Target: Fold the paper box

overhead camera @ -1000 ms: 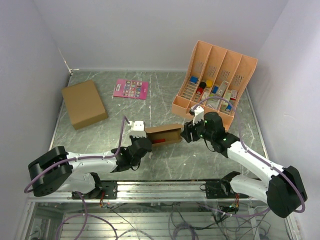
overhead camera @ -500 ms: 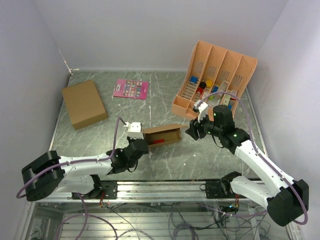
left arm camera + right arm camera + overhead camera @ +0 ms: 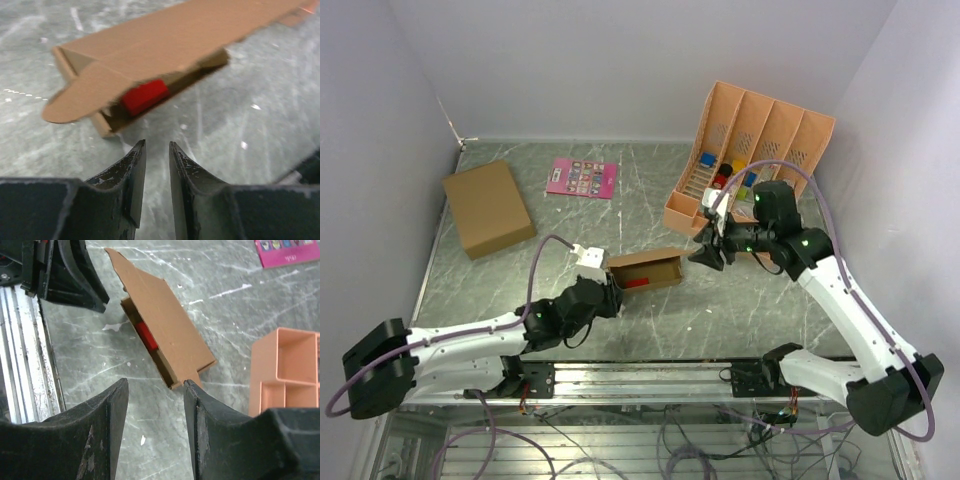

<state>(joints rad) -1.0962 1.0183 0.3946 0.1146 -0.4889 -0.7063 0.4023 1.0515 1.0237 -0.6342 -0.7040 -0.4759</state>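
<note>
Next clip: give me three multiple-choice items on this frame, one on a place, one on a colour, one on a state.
1. The pink card lies: A) between the larger brown box and the orange organizer B) at the near edge C) against the right wall
2. The block inside the paper box is: A) blue B) red C) green
3. Between the left gripper and right gripper, the paper box is: A) clamped by the left B) clamped by the right C) held by neither

Key: A, it sits at the far side between them; B, red shows through the open side; C, both stand clear, jaws open.
</note>
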